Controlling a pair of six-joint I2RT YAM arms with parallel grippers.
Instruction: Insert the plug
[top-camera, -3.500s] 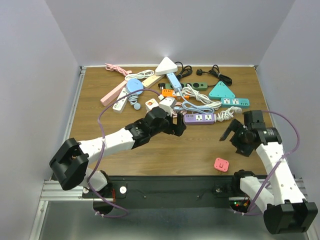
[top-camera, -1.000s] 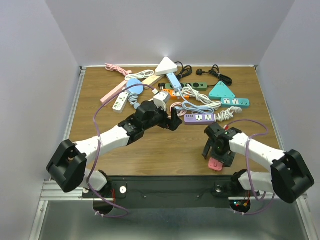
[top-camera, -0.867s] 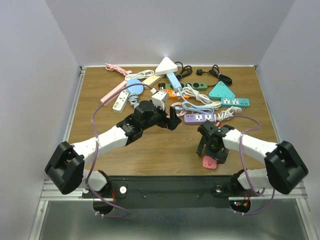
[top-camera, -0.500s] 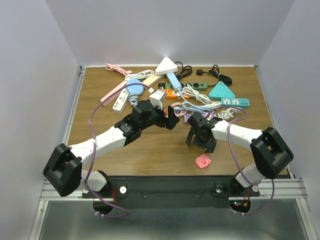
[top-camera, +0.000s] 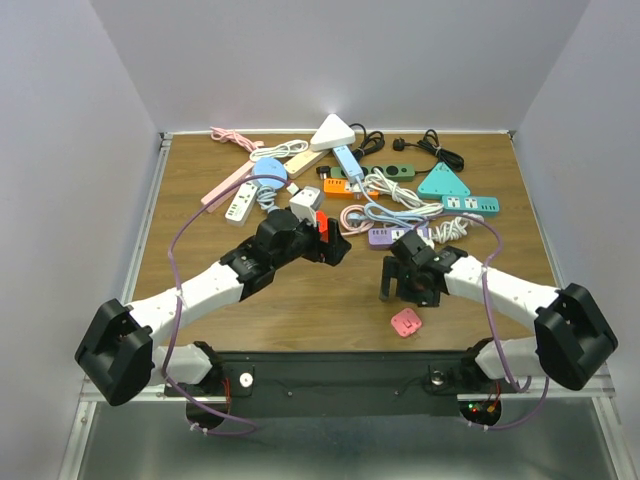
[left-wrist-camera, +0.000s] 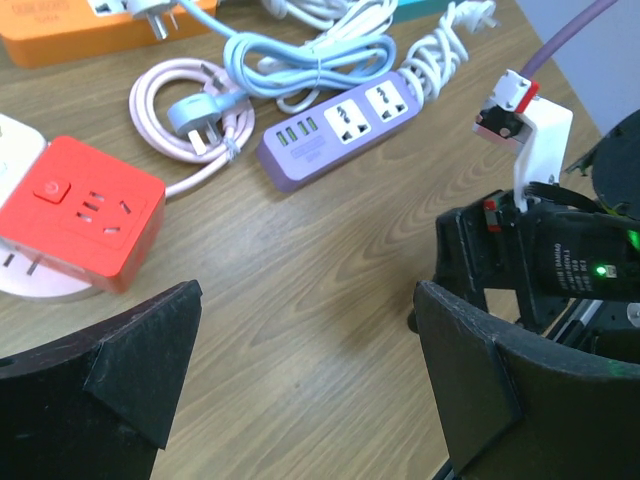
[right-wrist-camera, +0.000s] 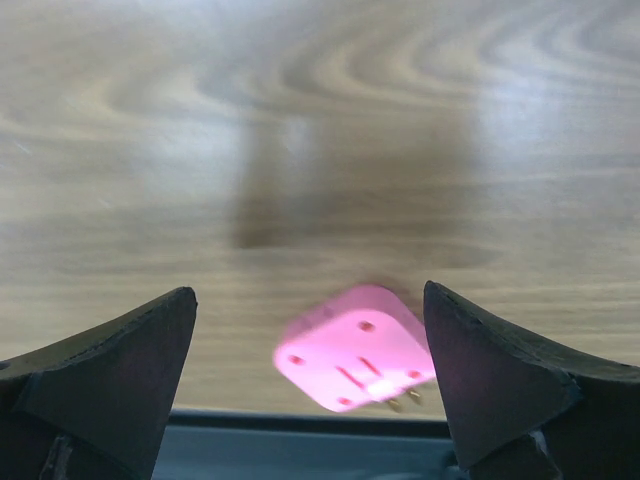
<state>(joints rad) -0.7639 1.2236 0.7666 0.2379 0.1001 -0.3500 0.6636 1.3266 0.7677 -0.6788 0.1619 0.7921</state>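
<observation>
The pink plug (top-camera: 406, 322) lies loose on the wooden table near its front edge, prongs showing. In the right wrist view it (right-wrist-camera: 355, 360) sits low between my right gripper's (right-wrist-camera: 308, 330) spread fingers, not touched. My right gripper (top-camera: 392, 285) is open and empty, just up-left of the plug. My left gripper (top-camera: 335, 250) is open and empty, over bare wood (left-wrist-camera: 310, 380). A red cube socket (left-wrist-camera: 80, 210) and a purple power strip (left-wrist-camera: 345, 130) lie just beyond it; both also show in the top view, the cube (top-camera: 320, 226) and the strip (top-camera: 385, 237).
Several power strips, sockets and coiled cables crowd the far half of the table: an orange strip (top-camera: 340, 186), a white triangle socket (top-camera: 333, 132), a teal triangle socket (top-camera: 443, 181), a pink strip (top-camera: 225, 186). A pink cable coil with a blue plug (left-wrist-camera: 195, 115) lies beside the purple strip.
My right gripper swung in from the right, the pink plug slid a little left, and the gripper now sits up-left of it. My left arm drew back leftward, uncovering the red cube.
</observation>
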